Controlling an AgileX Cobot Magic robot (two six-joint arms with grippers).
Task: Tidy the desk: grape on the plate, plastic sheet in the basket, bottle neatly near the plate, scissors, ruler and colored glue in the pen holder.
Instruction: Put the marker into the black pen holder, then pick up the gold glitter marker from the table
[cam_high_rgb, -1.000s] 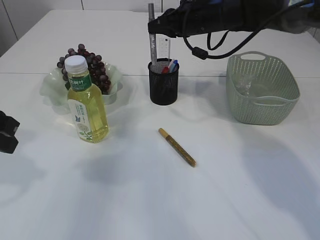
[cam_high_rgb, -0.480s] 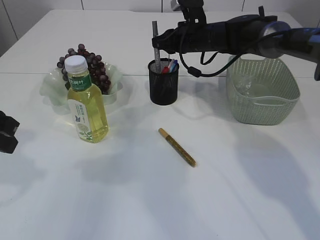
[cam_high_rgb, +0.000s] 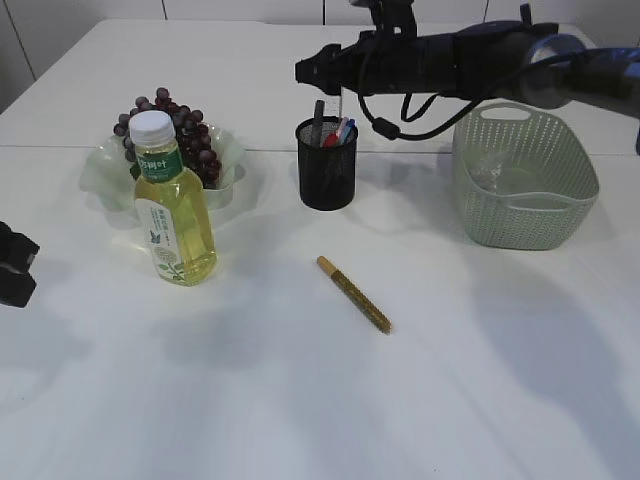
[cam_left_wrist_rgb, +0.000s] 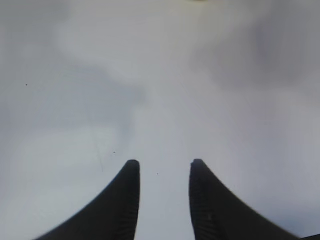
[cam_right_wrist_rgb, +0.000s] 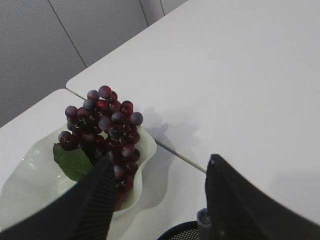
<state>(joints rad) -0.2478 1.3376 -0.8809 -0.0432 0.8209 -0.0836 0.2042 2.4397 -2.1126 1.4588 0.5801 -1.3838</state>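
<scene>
My right gripper (cam_high_rgb: 308, 71) hangs open and empty just above the black mesh pen holder (cam_high_rgb: 327, 168). In the right wrist view its jaws (cam_right_wrist_rgb: 161, 161) stand apart over the holder's rim (cam_right_wrist_rgb: 181, 232). A grey glue pen stands in the holder with its tip (cam_right_wrist_rgb: 204, 218) by the right jaw. Red and blue items (cam_high_rgb: 341, 130) stand there too. The grapes (cam_high_rgb: 172, 128) lie on the pale plate (cam_high_rgb: 100, 170). The bottle (cam_high_rgb: 175, 205) stands in front of the plate. A gold glue pen (cam_high_rgb: 354, 293) lies mid-table. My left gripper (cam_left_wrist_rgb: 162, 162) is open over bare table.
The green basket (cam_high_rgb: 525, 185) stands at the right with the clear plastic sheet (cam_high_rgb: 490, 167) inside. The left arm (cam_high_rgb: 12, 265) rests at the left table edge. The grapes (cam_right_wrist_rgb: 105, 125) and plate (cam_right_wrist_rgb: 30, 170) also show in the right wrist view.
The grey glue pen went down from above the holder into it. My right gripper let go of it and now stands open just above.
</scene>
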